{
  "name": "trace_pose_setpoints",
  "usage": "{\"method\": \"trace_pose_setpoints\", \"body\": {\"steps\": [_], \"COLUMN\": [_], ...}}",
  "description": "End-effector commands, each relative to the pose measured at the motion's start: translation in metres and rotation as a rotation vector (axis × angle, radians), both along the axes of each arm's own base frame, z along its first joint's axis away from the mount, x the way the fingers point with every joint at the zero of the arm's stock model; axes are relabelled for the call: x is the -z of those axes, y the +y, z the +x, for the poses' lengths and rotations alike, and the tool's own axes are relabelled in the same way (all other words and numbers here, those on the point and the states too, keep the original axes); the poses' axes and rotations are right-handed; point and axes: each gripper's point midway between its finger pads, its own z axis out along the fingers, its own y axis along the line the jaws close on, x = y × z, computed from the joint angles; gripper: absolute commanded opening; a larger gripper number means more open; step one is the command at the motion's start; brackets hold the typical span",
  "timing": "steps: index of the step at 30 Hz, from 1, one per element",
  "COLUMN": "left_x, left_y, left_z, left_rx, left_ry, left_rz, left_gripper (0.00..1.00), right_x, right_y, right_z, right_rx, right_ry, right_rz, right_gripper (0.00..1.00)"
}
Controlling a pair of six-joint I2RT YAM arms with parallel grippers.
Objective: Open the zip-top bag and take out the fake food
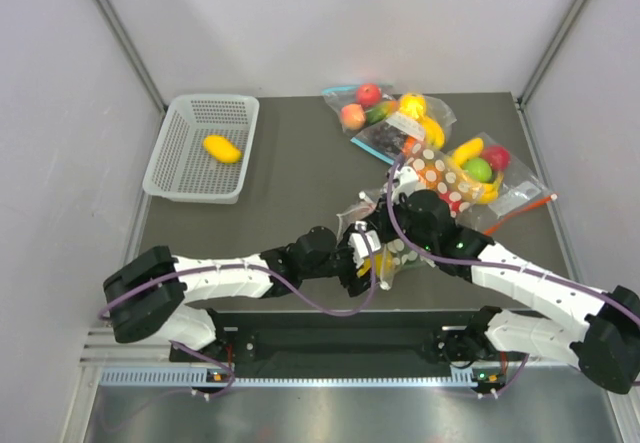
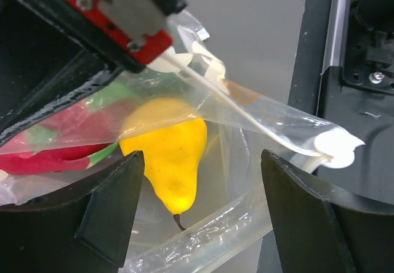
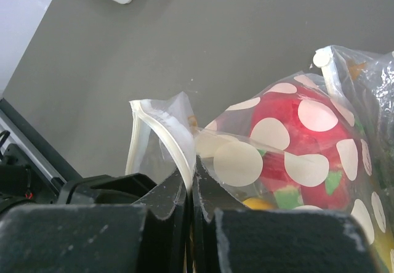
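Two pincers: right pincer (image 3: 191, 183) pinching zip-top bag (image 3: 246, 159) rim; left pincer (image 2: 197, 187) spread, we see fake food (image 2: 166, 156) dead ahead, pear stem nearest.

dotted bag (image 3: 271, 156): clear, white polka dots | pear (image 2: 169, 156): yellow, faint dark speckles | fruit inside bag (image 3: 280, 110): red, green patches | basket (image 1: 192, 178): white mesh | fruit in basket (image 1: 222, 149): yellow | table (image 1: 300, 183): dark grey | arms (image 1: 225, 278): white, black joints | cables (image 1: 330, 308): purple
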Motion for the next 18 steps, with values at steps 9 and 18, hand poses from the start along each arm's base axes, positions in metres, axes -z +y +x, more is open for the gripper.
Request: {"method": "trace_pose_setpoints", "body": {"steps": [9,18], "left_x": [0.018,0.009], "left_y": [-0.008,0.002], "left_z": [0.025,0.047], "left_rx": [-0.074,-0.172], "left_ry": [-0.044,-0.067], "left_rz": [0.033,-0.009], "left_gripper": [0.82,0.82], "right_x": [-0.028,-0.027], "right_y": [-0.003,-0.012], "right_z": [0.001,-0.007], "right_rx": [0.012,0.016], "right_ry": [-0.063,-0.062], "right_rz": [0.074,0.066], "right_gripper": [0.0,0.0]}}
